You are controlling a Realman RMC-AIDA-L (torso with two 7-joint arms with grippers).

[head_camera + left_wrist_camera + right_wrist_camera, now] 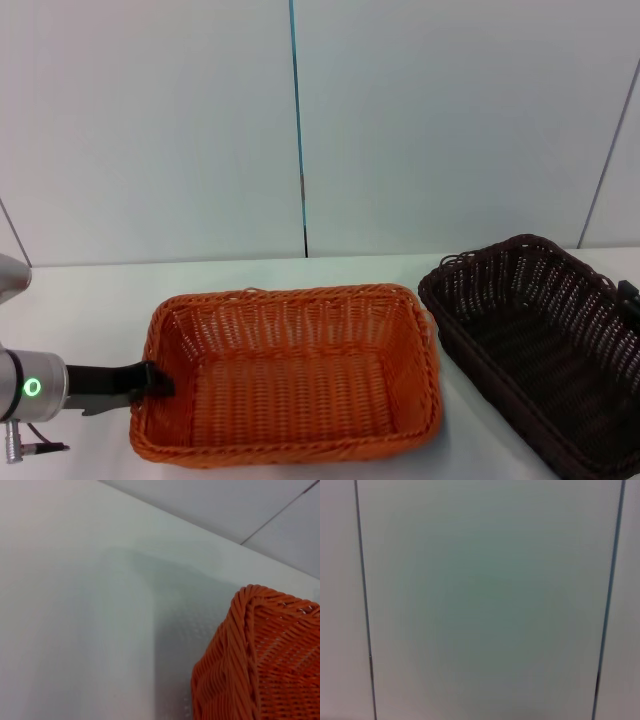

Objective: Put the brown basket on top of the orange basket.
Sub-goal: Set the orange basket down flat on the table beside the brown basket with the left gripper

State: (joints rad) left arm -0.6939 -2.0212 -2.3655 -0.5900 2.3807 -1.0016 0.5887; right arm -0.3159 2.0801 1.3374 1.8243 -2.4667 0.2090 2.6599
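The stacking has not been done: the orange basket sits flat on the white worktop in front of the robot, empty, and the brown basket is apart from it to the right, its near corner just beside the orange one's right rim but not on it. The brown basket looks tilted, its right side raised, and a small dark part shows at the picture's right edge against its rim; this may be the right pincer, but too little of it shows to say so, and whether it has hold of the basket I cannot tell. The right wrist view shows only the wall panels, which gives no help. The left pincer is at the orange basket's left wall, its dark fingers reaching over the rim with one tip inside; it appears to be closed on that wall, as if to steady the basket, though the exact gap between the fingers is hard to make out. The left wrist view shows a corner of the orange basket and bare worktop beside it. What is left, by my judgement, is nearly everything: the brown basket has to be lifted clear, carried left over the orange one, lined up and set down into it.
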